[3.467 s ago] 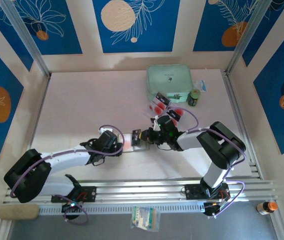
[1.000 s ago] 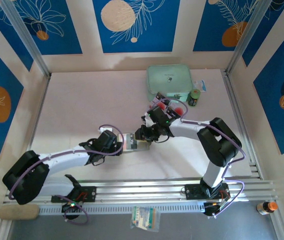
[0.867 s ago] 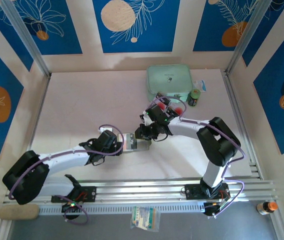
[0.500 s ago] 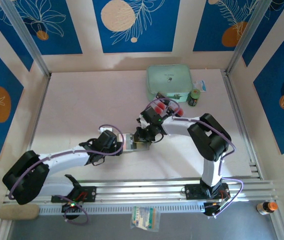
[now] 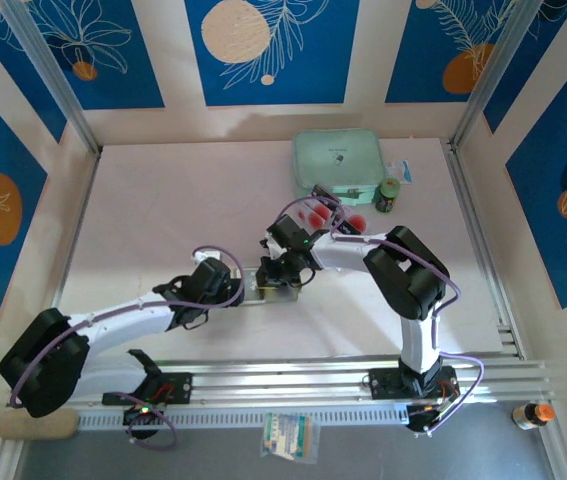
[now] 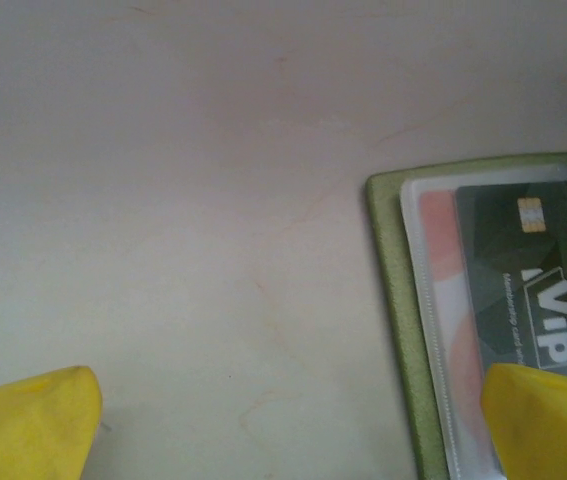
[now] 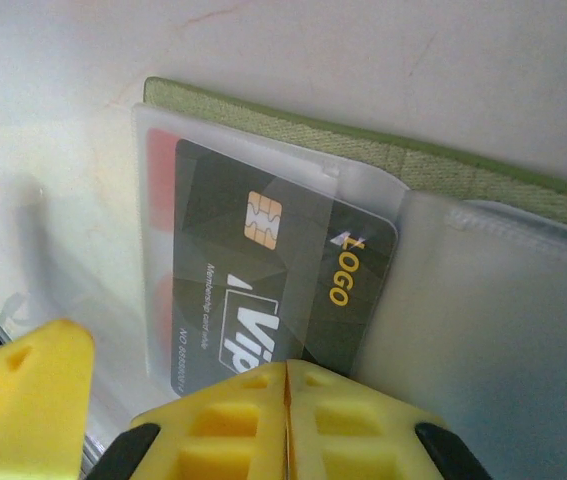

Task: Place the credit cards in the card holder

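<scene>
The olive-green card holder [image 5: 262, 282] lies open on the table between my two grippers. A black credit card [image 7: 263, 265] with a gold chip sits partly inside its clear sleeve, next to the green edge [image 7: 363, 150]. My right gripper [image 7: 286, 385] is shut, its closed tips pressing on the card's near edge. My left gripper [image 6: 288, 430] is open; one yellow finger [image 6: 548, 415] rests on the holder's sleeve [image 6: 433, 300], the other finger [image 6: 23, 425] on bare table. In the top view, other credit cards [image 5: 313, 212] with red marks lie behind my right gripper [image 5: 281, 272], which faces the left gripper [image 5: 244, 285].
A mint-green case [image 5: 337, 163] stands at the back, with a small green bottle [image 5: 388, 195] to its right. Another card [image 5: 355, 222] lies near the right arm. A packet [image 5: 289, 437] and a small bottle [image 5: 535, 412] sit beyond the front rail.
My right gripper has moved left onto the card holder and its jaws have stayed closed. The black card now sits deeper in the sleeve. The left gripper has stayed on the holder.
</scene>
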Tool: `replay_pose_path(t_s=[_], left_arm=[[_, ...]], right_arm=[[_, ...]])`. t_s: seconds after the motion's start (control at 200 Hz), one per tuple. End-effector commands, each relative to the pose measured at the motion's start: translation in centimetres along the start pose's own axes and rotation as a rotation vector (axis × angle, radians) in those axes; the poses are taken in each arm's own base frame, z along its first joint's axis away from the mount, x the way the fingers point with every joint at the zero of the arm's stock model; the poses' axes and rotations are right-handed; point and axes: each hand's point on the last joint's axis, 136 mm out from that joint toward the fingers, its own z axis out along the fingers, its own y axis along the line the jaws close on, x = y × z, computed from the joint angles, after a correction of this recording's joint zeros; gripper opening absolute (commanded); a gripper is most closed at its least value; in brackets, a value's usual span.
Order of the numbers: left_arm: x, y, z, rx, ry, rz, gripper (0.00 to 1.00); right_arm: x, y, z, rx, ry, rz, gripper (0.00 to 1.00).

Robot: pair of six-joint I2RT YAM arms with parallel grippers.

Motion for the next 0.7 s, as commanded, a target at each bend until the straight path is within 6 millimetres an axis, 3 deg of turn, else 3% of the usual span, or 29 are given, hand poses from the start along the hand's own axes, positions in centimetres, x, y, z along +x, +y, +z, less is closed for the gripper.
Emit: replay_pose_path(t_s=[0.0, 0.375, 0.695], left_arm=[[-0.6, 1.1, -0.2, -0.053, -0.003, -0.048, 0.97], [1.2, 1.6, 1.4, -0.072, 0.047, -0.028, 0.97], [1.3, 1.8, 1.4, -0.077, 0.046, -0.022, 0.97]], right_arm=[[0.3, 0.5, -0.2, -0.004, 0.021, 0.009, 0.08], [-1.7, 1.3, -3.1, -0.014, -0.048, -0.021, 0.08], [-3.0, 0.3, -2.4, 0.003, -0.044, -0.008, 0.09]])
